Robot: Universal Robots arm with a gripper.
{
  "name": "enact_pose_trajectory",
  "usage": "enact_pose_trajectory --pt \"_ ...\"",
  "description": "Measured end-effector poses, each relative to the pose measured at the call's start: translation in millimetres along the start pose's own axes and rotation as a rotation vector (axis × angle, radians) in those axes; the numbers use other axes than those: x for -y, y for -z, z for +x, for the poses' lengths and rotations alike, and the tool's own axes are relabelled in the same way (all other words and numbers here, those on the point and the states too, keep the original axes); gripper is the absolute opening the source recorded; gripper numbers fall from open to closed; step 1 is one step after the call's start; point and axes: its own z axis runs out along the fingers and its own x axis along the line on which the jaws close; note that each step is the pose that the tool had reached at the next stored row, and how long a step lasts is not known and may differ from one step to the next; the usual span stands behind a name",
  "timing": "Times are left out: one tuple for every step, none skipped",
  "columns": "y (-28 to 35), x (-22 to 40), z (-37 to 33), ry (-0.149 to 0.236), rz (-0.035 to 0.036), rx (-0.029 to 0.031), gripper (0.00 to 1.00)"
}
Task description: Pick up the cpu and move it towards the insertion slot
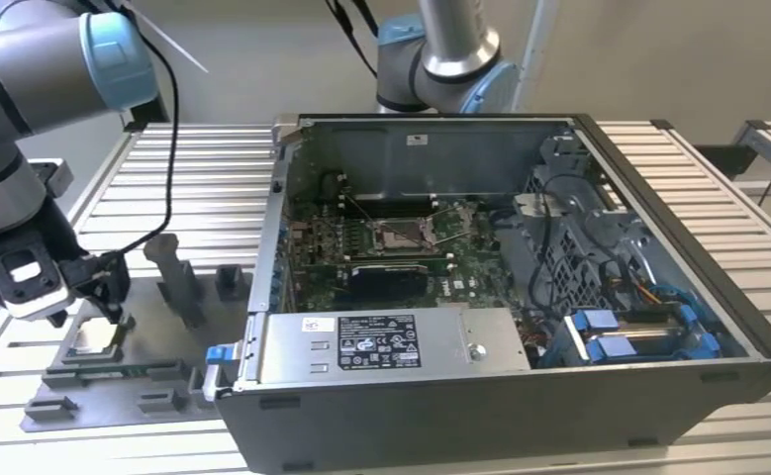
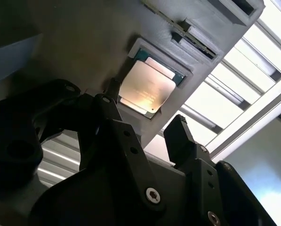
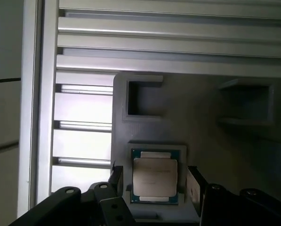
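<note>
The cpu [image 1: 96, 337], a flat square chip with a silver top, lies in a square pocket of a grey holder [image 1: 147, 319] on the exterior view's left. My gripper [image 1: 91, 315] hangs just above it, open. In both wrist views the cpu [image 2: 146, 88] [image 3: 154, 178] shows between my two black fingers [image 2: 110, 107], which stand on either side of it with gaps left. My gripper [image 2: 145, 120] [image 3: 155, 182] holds nothing. The insertion slot [image 1: 400, 235], a shiny-framed socket with a dark centre, sits on the board inside the open computer case.
The computer case [image 1: 518, 396] has tall metal walls, a power supply [image 1: 378, 341] at its front and cables and blue parts at the exterior view's right. A thin green memory stick [image 1: 128, 371] lies in the holder. Grey posts [image 1: 180, 277] rise from the holder. A second arm [image 1: 444, 49] stands behind the case.
</note>
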Motion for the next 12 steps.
enact_pose_trajectory --pt "-1.4 0.3 0.0 0.004 0.0001 -0.0002 1.0" --pt "-2.8 0.6 0.0 0.009 0.0002 -0.0003 1.0" --pt "-4.1 1.1 0.0 0.012 0.0003 -0.0004 1.0" --pt "-5.2 1.7 0.0 0.013 0.0003 -0.0005 1.0" --pt "-6.3 2.4 0.1 0.014 0.0002 -0.0005 1.0" --pt "-7.4 3.5 0.1 0.014 0.0002 -0.0005 1.0" --pt "-8.9 4.5 0.1 0.015 0.0001 -0.0005 1.0" --pt "-10.3 5.1 0.1 0.016 0.0001 -0.0005 1.0" --pt "-11.6 5.4 0.2 0.017 0.0001 -0.0004 1.0" --pt "-12.6 5.5 0.2 0.019 0.0001 -0.0005 1.0" --pt "-13.5 5.6 0.2 0.021 0.0003 -0.0008 1.0" --pt "-14.7 5.7 0.1 0.023 0.0002 -0.0007 1.0"
